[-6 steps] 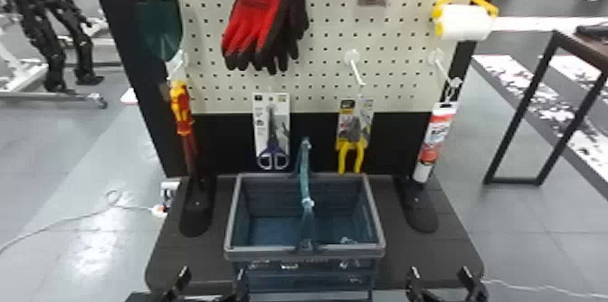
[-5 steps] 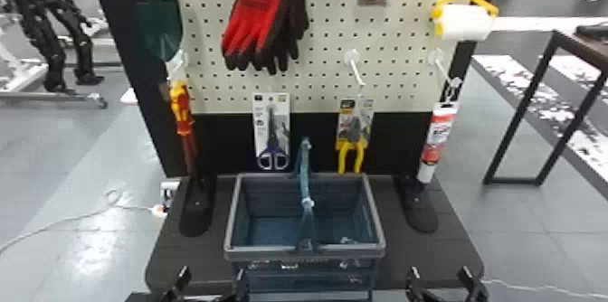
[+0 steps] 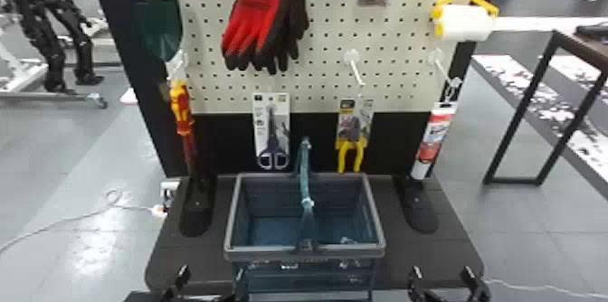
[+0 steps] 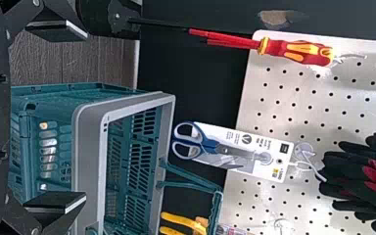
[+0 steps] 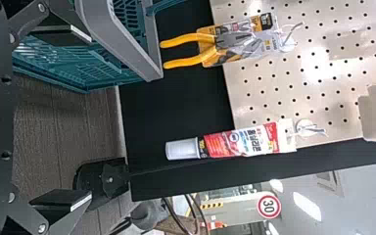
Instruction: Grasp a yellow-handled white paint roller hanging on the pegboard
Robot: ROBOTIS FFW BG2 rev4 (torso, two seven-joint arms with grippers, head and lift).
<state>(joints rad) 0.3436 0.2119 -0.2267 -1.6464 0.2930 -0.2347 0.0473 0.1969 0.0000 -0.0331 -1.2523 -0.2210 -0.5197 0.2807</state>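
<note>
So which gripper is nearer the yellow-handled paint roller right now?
Right. The right gripper sits low, almost under the paint roller hung top right on the pegboard; the left gripper, equally low, is across the basket.

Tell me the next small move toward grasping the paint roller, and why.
Probably raise the right gripper toward the paint roller. The roller hangs at the upper right corner of the pegboard, on that arm's side, while the gripper sits open and far below it, beside the basket.
</note>
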